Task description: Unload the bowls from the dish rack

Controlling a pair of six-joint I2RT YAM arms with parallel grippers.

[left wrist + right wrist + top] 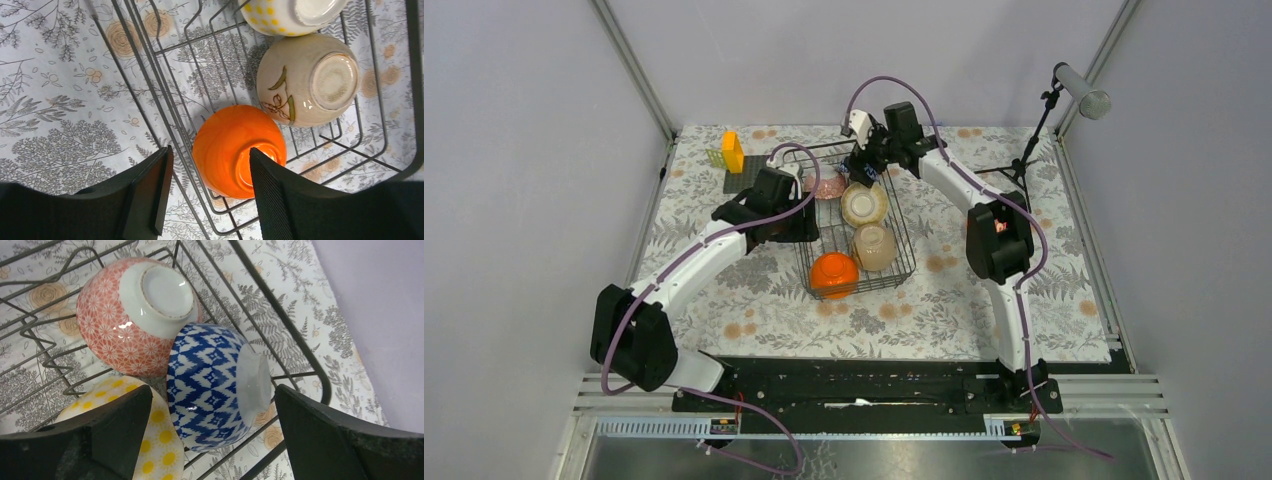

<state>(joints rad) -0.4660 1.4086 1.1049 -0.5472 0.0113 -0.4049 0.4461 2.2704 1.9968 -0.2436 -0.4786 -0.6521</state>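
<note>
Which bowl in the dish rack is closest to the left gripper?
The bright orange bowl at the rack's near corner, framed between the left gripper's open fingers. The other bowls are patterned and sit farther along the rack.

The orange bowl and the blue-and-white bowl looked like smooth glazed ceramic, glossy with bright highlights, while the beige bowl had a duller, speckled glaze. The dish rack was thin dark coated metal wire. The left gripper had matt black plastic fingers, one finely ribbed.
</note>
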